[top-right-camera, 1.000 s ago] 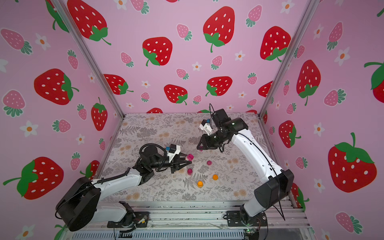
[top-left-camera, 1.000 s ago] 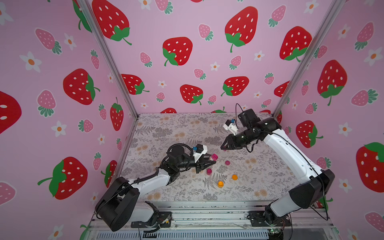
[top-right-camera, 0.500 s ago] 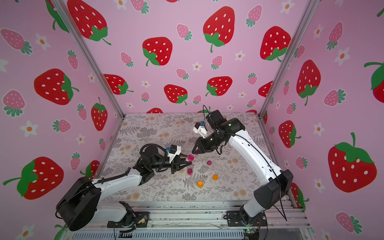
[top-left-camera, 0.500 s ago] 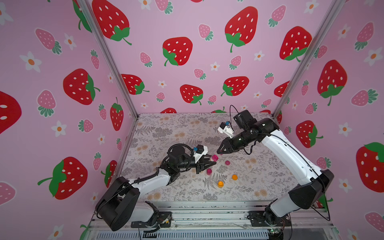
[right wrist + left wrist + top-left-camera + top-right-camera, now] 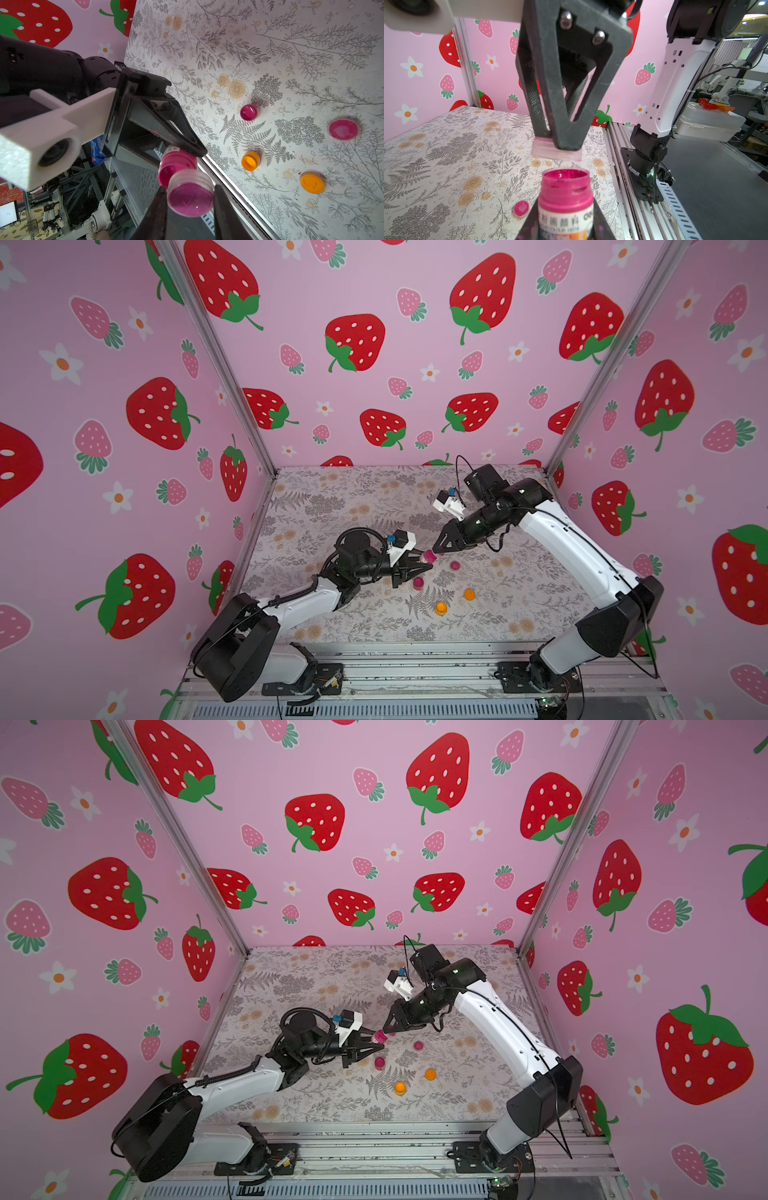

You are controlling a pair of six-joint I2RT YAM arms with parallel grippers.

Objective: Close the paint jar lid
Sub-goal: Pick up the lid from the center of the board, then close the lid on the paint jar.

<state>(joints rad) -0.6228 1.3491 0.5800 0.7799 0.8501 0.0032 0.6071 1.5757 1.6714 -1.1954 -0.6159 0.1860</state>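
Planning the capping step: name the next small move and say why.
Probably ease the right gripper toward the jar until the lid seats. The lid hangs just off the open mouth with a gap showing, and the left gripper holds the jar.

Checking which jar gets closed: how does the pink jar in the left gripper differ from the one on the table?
The held jar is clamped in the left gripper; the table jar stands free on the table. The held jar has a lid just off its mouth, pinched by the right gripper; the table jar has nothing over it. Both are open, pink paint inside.
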